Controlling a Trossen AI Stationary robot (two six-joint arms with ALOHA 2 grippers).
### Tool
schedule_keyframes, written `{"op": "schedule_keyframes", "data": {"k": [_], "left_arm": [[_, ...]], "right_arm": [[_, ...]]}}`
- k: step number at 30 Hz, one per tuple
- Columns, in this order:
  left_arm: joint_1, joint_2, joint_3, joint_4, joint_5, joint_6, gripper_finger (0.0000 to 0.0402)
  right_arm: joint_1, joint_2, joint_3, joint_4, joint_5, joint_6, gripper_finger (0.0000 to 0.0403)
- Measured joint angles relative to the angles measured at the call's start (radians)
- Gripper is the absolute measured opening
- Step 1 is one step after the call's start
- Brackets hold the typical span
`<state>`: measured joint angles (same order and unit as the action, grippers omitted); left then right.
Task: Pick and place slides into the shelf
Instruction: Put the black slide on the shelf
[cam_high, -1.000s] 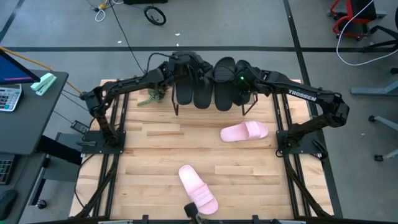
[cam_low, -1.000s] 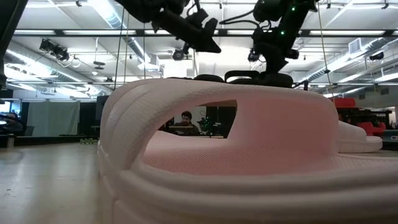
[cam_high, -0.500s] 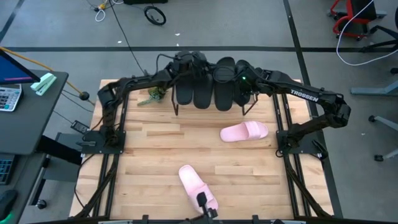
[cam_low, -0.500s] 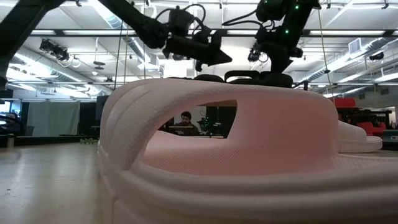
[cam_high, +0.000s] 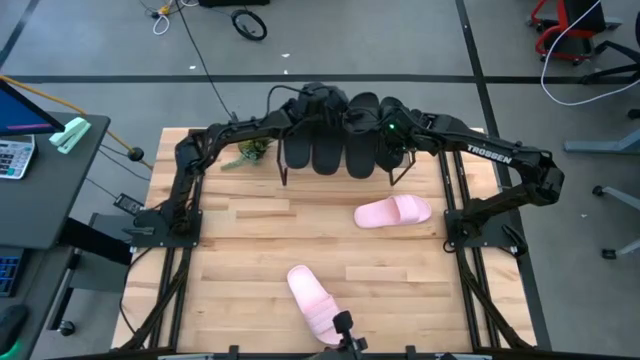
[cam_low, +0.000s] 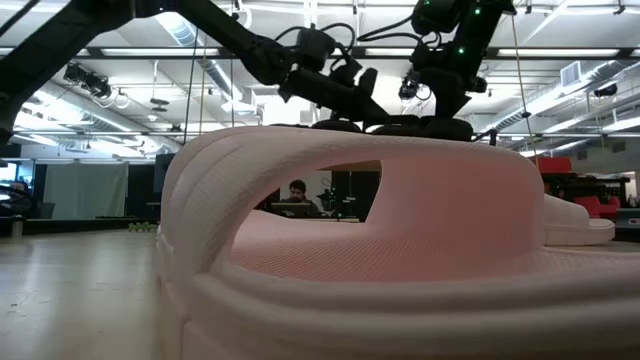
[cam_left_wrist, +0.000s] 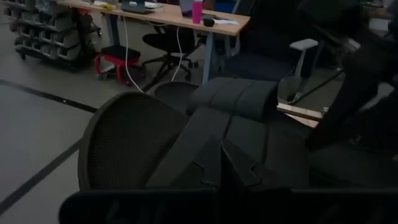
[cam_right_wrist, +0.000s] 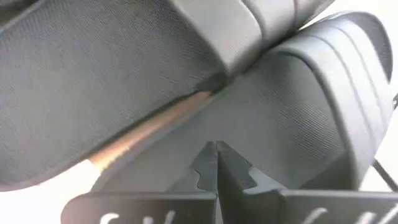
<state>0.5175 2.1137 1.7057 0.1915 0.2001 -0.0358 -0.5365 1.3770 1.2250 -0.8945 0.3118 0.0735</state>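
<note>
Several black slides (cam_high: 335, 140) lie side by side on the shelf (cam_high: 284, 172) at the table's far middle. One pale pink slide (cam_high: 393, 212) lies on the table right of centre. Another pink slide (cam_high: 318, 300) lies at the near edge and fills the low view (cam_low: 350, 250). My left gripper (cam_high: 338, 112) is shut and hangs a little above the black slides (cam_left_wrist: 130, 149); the low view shows a gap under it (cam_low: 368, 88). My right gripper (cam_high: 392, 140) is shut, low over the black slide at the shelf's right end (cam_right_wrist: 280, 106). My right gripper's shut fingertips (cam_right_wrist: 216, 158) are down at the footbed (cam_right_wrist: 261, 124) of the black slide at the shelf's right end. The fingers slant down from the table's right. Whether they touch the footbed I cannot tell. The slide lies flat on the shelf.
A small green thing (cam_high: 245, 153) lies on the table left of the shelf. A strip of the shelf's wooden top (cam_right_wrist: 149, 134) shows between two black slides. Bare table planks (cam_high: 250, 240) stretch between the shelf and the near pink slide. A desk (cam_high: 40, 160) stands beyond the table's left edge.
My left gripper, still shut, has gone toward the table's right edge and down, over the middle black slides. The slides and my right gripper have kept still.
</note>
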Motion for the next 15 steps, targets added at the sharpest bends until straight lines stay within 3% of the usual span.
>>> {"op": "schedule_keyframes", "data": {"k": [9, 15], "left_arm": [[0.026, 0.026, 0.031, -0.07, 0.0, -0.073, 0.0], [0.037, 0.024, 0.031, -0.128, -0.056, -0.08, 0.0]], "right_arm": [[-0.016, -0.009, -0.157, 0.056, -0.033, 0.032, 0.0], [-0.012, -0.004, -0.153, 0.07, -0.047, 0.031, 0.0]]}}
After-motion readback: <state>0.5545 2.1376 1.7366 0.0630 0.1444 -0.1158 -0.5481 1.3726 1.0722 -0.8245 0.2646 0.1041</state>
